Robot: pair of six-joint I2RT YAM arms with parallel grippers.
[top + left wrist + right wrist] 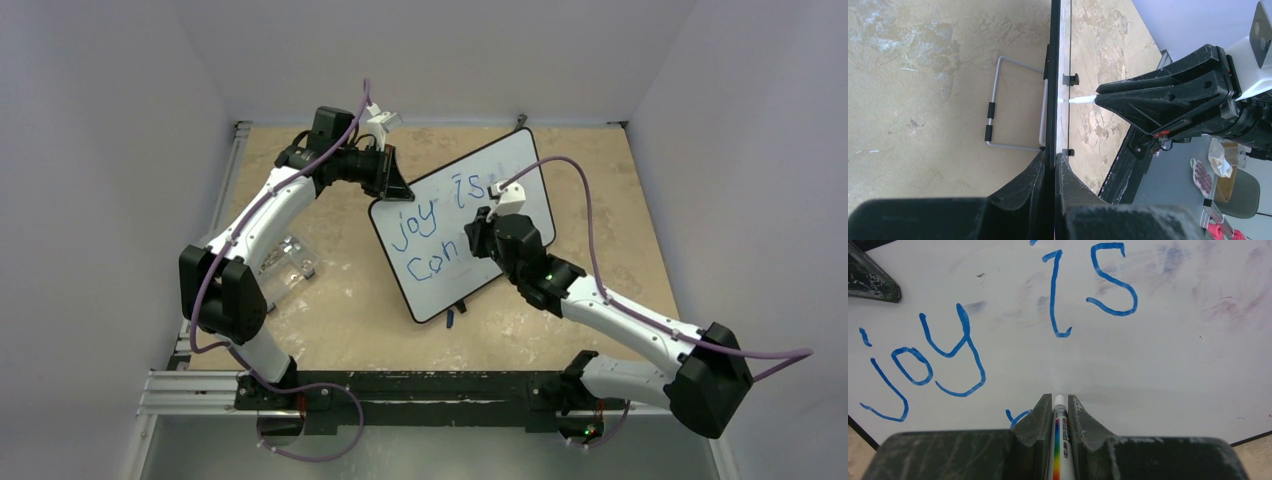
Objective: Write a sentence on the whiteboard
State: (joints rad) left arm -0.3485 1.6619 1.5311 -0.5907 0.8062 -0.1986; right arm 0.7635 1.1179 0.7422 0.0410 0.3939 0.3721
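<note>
My left arm stretches forward, left gripper (1053, 160) clamped on the edge of the whiteboard (437, 295). My right arm bends inward, right gripper (1059, 401) pinching a marker (1061, 440), tip on the board ahead of the fingers, the sentence (430, 232) above them. Tan table (330, 325), pale walls (90, 120).

Robotics laboratory test cell: a left arm (262, 205) and a right arm (630, 315), trailing purple cables (560, 159), are bolted to an aluminium rail (190, 385) at the edge of a worn tan tabletop (340, 330) bearing a whiteboard (520, 170), enclosed by plain pale walls (90, 120).
</note>
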